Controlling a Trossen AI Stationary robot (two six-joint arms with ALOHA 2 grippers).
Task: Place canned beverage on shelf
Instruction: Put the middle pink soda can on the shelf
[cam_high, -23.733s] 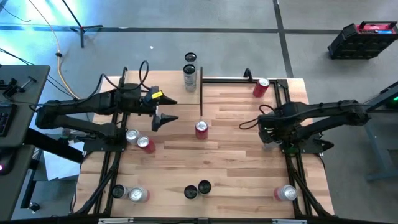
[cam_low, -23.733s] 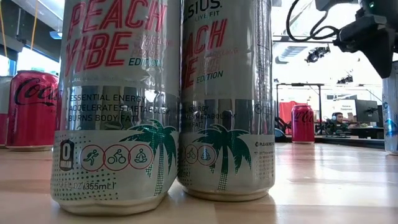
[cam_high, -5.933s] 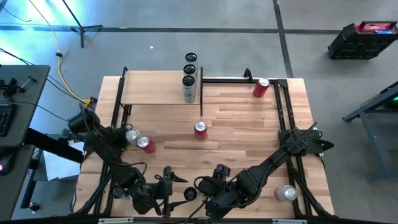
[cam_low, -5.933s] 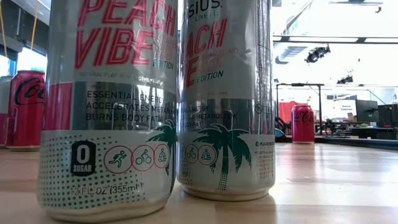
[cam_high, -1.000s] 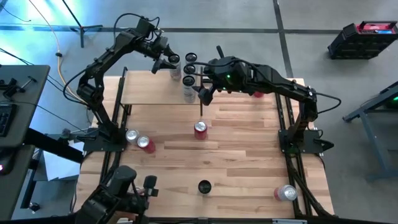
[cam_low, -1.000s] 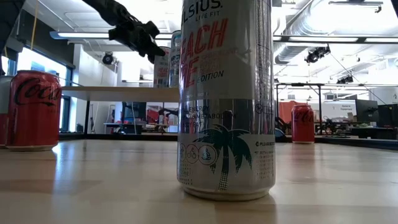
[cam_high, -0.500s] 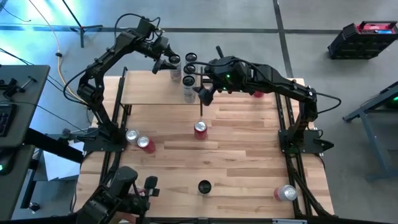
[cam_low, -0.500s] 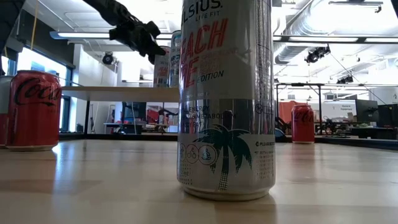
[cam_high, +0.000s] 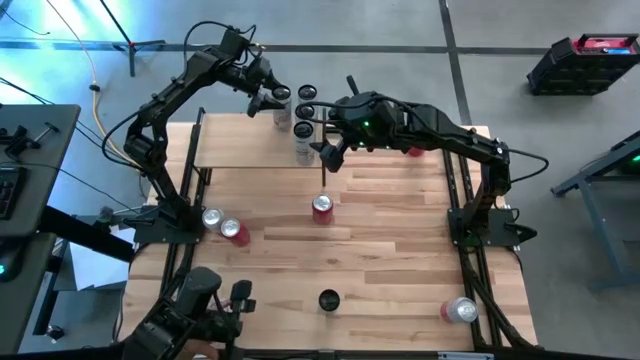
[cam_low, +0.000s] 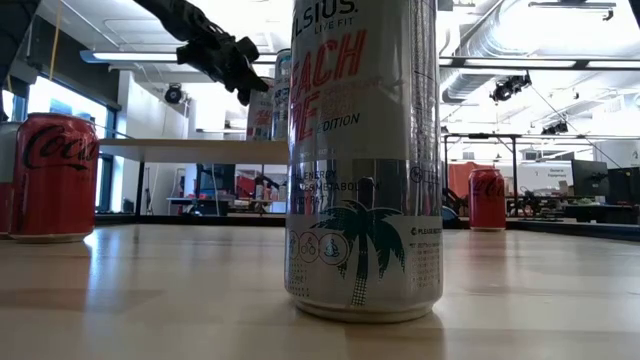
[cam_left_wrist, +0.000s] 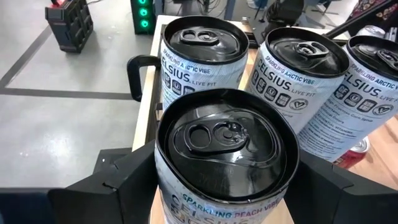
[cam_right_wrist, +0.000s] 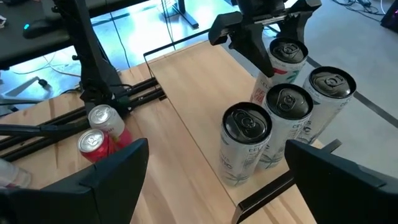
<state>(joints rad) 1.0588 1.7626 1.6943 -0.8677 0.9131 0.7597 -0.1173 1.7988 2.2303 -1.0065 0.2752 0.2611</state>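
Your left gripper (cam_high: 268, 100) is at the shelf's (cam_high: 240, 145) far right corner, fingers either side of a Peach Vibe Celsius can (cam_left_wrist: 222, 155) set down next to three other Celsius cans to keep the row tight. Whether the pads still touch it is hard to tell; the grip looks loosened. Your right gripper (cam_high: 329, 157) hangs wide open, holding nothing, just beside the row.

Tall silver can (cam_low: 364, 160) up close on the wooden bench (cam_low: 200, 290) in low view: "…LSIUS LIVE FIT", "…EACH", "EDITION". Red can (cam_low: 52, 177) at left: "Coca…" script. Past my left wrist, white black-topped can (cam_left_wrist: 221, 155) reads "SPARKLING PEACH VIBE"; three white cans behind it (cam_left_wrist: 202, 59) (cam_left_wrist: 297, 78) read "CELSIUS LIVE FIT", "SPARKLING ARCTIC VIBE". Small print elsewhere illegible.
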